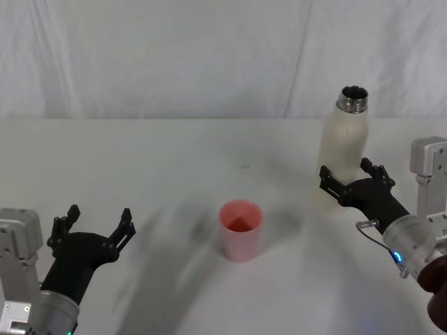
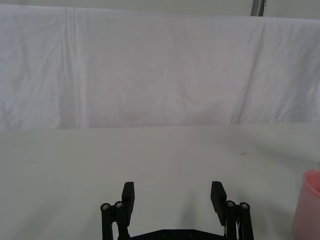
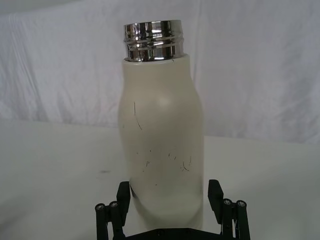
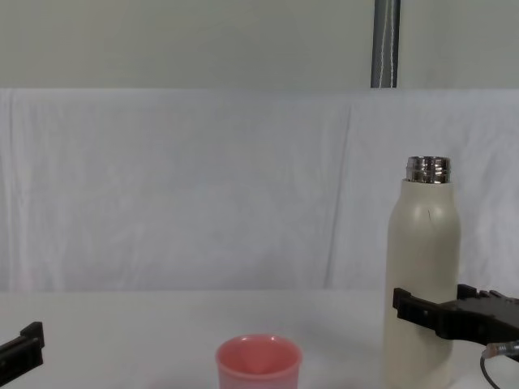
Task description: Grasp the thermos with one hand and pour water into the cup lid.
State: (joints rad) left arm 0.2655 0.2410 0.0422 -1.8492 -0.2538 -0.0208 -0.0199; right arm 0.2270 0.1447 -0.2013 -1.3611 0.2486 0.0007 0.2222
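The cream-white thermos (image 1: 343, 146) (image 3: 162, 140) (image 4: 422, 267) stands upright at the right back of the table, its steel neck uncapped. My right gripper (image 1: 346, 172) (image 3: 169, 194) (image 4: 434, 304) is open, one jaw on each side of the thermos's lower body, close to its walls. The pink cup lid (image 1: 241, 229) (image 4: 258, 361) stands mouth up in the middle of the table, left of and nearer than the thermos; its edge also shows in the left wrist view (image 2: 311, 207). My left gripper (image 1: 99, 215) (image 2: 173, 194) hovers open at the front left, holding nothing.
A white cloth hangs as a backdrop (image 1: 174, 56) behind the table. A grey pole (image 4: 385, 40) rises behind the backdrop. Bare tabletop lies between the cup lid and the thermos.
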